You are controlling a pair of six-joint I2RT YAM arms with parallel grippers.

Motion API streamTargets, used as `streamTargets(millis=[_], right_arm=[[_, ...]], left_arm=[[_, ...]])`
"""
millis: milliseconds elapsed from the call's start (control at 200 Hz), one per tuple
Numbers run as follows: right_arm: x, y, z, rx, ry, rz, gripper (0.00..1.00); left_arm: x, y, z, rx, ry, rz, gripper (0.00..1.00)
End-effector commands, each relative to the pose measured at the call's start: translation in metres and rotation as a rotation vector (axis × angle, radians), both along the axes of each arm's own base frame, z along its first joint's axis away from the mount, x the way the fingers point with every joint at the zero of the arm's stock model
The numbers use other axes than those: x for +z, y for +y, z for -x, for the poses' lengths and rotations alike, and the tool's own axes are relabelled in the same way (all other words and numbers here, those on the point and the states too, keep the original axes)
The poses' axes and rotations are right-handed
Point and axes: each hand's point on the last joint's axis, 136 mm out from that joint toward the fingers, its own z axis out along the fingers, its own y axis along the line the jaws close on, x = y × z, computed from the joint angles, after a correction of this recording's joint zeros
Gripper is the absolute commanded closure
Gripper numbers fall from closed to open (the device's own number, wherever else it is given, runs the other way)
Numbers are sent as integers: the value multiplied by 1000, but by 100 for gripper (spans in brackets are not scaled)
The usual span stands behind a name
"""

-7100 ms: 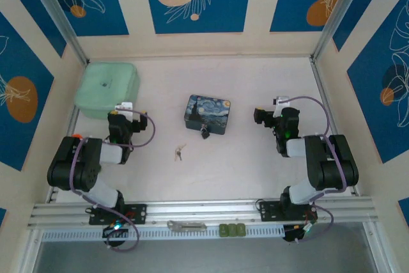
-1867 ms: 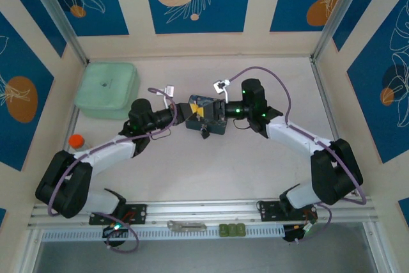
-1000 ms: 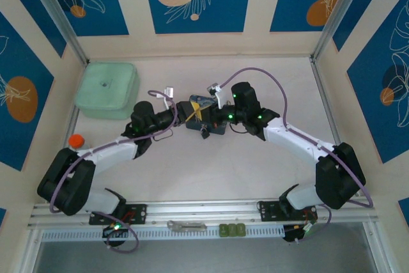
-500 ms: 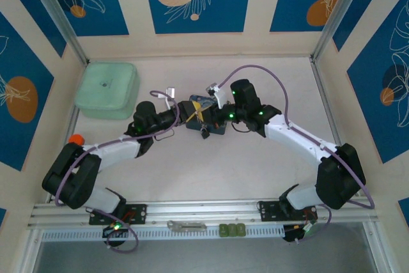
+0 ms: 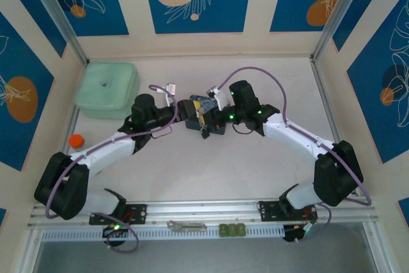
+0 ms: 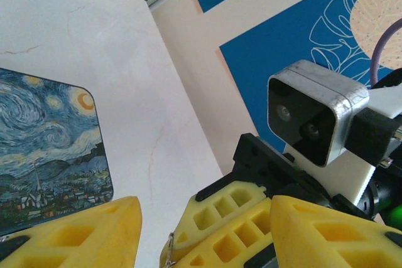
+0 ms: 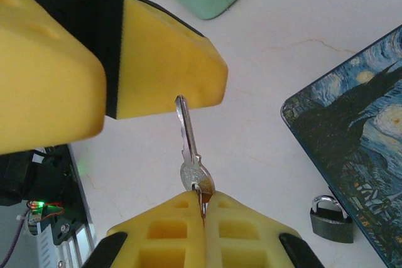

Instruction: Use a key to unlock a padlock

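**Over the painted tin, two grippers meet at a key**

At the middle of the overhead view, both arms stretch inward across a pale, off-white tabletop [image 5: 223,171] marked by faint hairline cracks. Around it stand cream walls [image 5: 131,4] set with blue panels [image 5: 217,11] that carry white leaf outlines and peach discs. Aluminium posts [image 5: 59,20] run up the far corners. An aluminium rail [image 5: 192,208] crosses the bottom of the frame and carries the arm bases.

The right gripper [image 7: 204,208] has its yellow foam fingers pressed together on the round head of the small, thin, silvery metal key [image 7: 188,136]. The key sticks out from them toward the top of the right wrist view. Its tip meets the lower edge of one yellow finger [image 7: 169,61] of the left gripper [image 5: 190,110]; whether the two truly touch I cannot tell. In the left wrist view that gripper's jaws stand spread, with the other gripper's fingers between them.

The tiny dark padlock [image 7: 331,225] with its silver shackle lies on the table at the lower right of the right wrist view. It is just beside the edge of the rectangular blue-and-yellow starry-night tin [image 7: 358,130]. A mint-green lidded box [image 5: 107,89] sits at upper left in the overhead view, with a small round orange object [image 5: 77,140] below it near the left wall. A grey metal tool [image 5: 186,226] and green blocks [image 5: 232,229] rest along the bottom edge.
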Motion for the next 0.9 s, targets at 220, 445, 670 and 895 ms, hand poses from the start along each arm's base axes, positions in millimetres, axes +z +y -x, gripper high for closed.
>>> streamTargets(millis=[220,445,670,895], right_arm=[[4,4,2,17,45,-34,100],[2,9,7,38,53,-36,100],[6,10,6,39,38,-43,100],[8,-13,-11,-92,-162,101,62]], left_arm=[[-1,-1,-3,-15,-24,-57,58],[0,-2,-6,-10,-27,-52,66],[-9,-6,-7,-12,14,-66,100],[-33,19,-9,153,214,-210,100]])
